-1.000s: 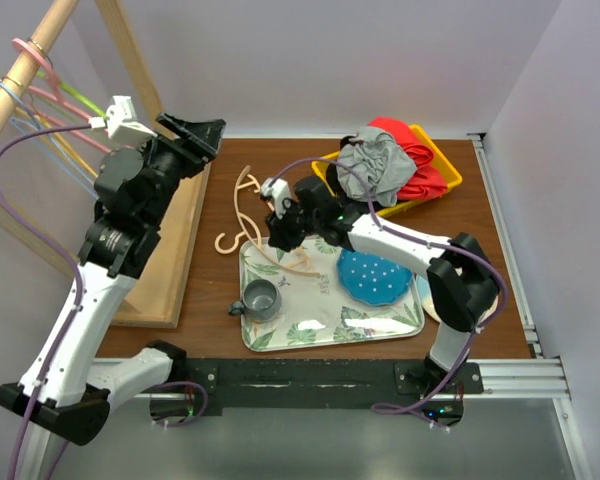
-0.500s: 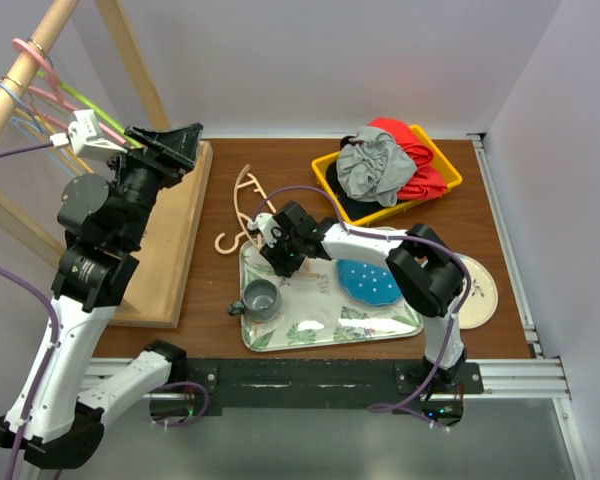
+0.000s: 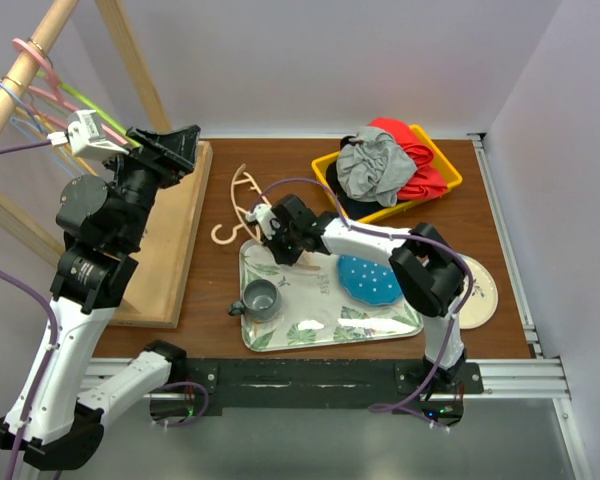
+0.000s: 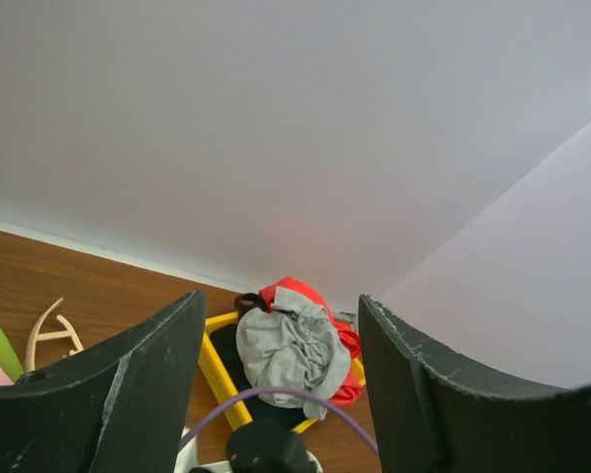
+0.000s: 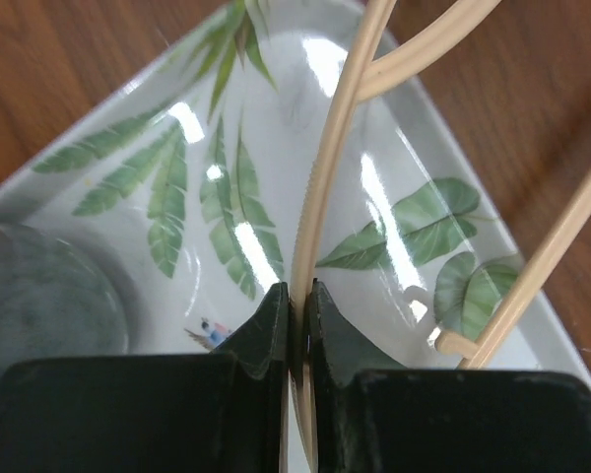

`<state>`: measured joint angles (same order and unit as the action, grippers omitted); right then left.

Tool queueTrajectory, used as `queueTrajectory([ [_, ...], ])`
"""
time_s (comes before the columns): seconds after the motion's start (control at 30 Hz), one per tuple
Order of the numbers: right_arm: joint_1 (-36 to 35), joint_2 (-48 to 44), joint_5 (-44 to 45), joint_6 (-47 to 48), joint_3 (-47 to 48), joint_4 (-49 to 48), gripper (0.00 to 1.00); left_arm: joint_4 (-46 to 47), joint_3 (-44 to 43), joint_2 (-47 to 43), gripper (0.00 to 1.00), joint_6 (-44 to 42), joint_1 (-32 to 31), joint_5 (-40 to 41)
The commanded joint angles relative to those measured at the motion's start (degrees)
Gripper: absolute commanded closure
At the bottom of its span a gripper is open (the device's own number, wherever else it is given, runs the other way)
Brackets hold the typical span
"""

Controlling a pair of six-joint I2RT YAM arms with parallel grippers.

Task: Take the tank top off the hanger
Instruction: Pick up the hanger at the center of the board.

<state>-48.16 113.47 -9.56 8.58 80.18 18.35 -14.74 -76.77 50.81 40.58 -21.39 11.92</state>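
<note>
A bare beige hanger point(image 3: 242, 205) lies half on the brown table, half over the leaf-patterned tray point(image 3: 310, 322). My right gripper point(image 3: 279, 247) is shut on one thin arm of that hanger point(image 5: 335, 148), just above the tray point(image 5: 128, 197); the jaws point(image 5: 297, 296) pinch the rod tightly. No cloth hangs on it. A crumpled grey garment point(image 3: 372, 165) point(image 4: 291, 350) tops red and black clothes in the yellow bin point(image 3: 450, 172); which one is the tank top I cannot tell. My left gripper point(image 3: 188, 136) point(image 4: 278, 304) stands open and empty, raised near the rack.
A wooden rack point(image 3: 10, 85) with several coloured hangers stands at the left on a wooden board point(image 3: 175, 250). The tray carries a grey cup point(image 3: 260, 297) and a blue dotted plate point(image 3: 372, 278). A pale plate point(image 3: 483, 290) lies at the right.
My right gripper has closed on the hanger's arm and nudged the hanger slightly. The left arm moved slightly towards the rack and is now almost still.
</note>
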Motion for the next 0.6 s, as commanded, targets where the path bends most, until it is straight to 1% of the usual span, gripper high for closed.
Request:
queueTrajectory([
  [0.0, 5.3, -7.1, -10.6, -8.7, 8.8, -0.9, 1.00, -0.6, -2.8, 1.1, 0.33, -6.5, 0.1, -0.6],
  [0.03, 7.5, -8.1, -15.2, -11.7, 9.6, -2.6, 1.00, -1.2, -3.2, 1.5, 0.33, -6.8, 0.1, -0.9],
  [0.13, 11.1, -8.8, -22.4, -19.3, 13.0, -5.6, 1.00, -2.4, -3.7, 2.8, 0.33, -8.4, 0.1, -4.2],
  [0.17, 11.9, -8.3, -27.4, -21.2, 15.7, -6.2, 1.00, -2.7, -3.7, 3.5, 0.34, -8.8, 0.1, -5.3],
  [0.23, 13.3, -7.6, -32.2, -26.7, 18.4, -8.8, 1.00, -3.2, -3.6, 4.4, 0.34, -8.9, 0.1, -8.9],
  [0.27, 13.8, -7.5, -36.7, -29.1, 19.7, -10.9, 1.00, -3.4, -3.5, 5.3, 0.35, -8.9, 0.1, -11.1],
  [0.3, 14.5, -7.4, -38.4, -34.2, 20.2, -15.5, 1.00, -3.4, -3.3, 5.7, 0.35, -8.8, 0.1, -11.7],
  [0.37, 15.1, -7.5, -43.4, -40.0, 20.2, -21.7, 1.00, -3.0, -3.2, 7.0, 0.36, -8.2, 0.1, -15.2],
  [0.4, 15.5, -7.5, -44.5, -46.1, 19.8, -28.6, 1.00, -2.9, -3.4, 7.5, 0.36, -8.1, 0.1, -16.1],
  [0.43, 15.6, -7.6, -45.6, -49.2, 19.1, -32.2, 1.00, -2.5, -3.6, 8.3, 0.36, -7.6, 0.1, -17.0],
  [0.47, 15.7, -7.5, -47.5, -55.9, 18.7, -36.2, 1.00, -1.9, -3.8, 8.8, 0.36, -7.3, 0.1, -18.7],
  [0.5, 15.8, -7.3, -48.3, -58.7, 18.4, -43.6, 1.00, -1.5, -3.8, 9.2, 0.36, -7.0, 0.1, -19.4],
  [0.57, 15.8, -6.8, -49.8, -64.6, 18.6, -48.8, 1.00, -1.3, -4.3, 10.6, 0.36, -6.2, 0.1, -20.4],
])
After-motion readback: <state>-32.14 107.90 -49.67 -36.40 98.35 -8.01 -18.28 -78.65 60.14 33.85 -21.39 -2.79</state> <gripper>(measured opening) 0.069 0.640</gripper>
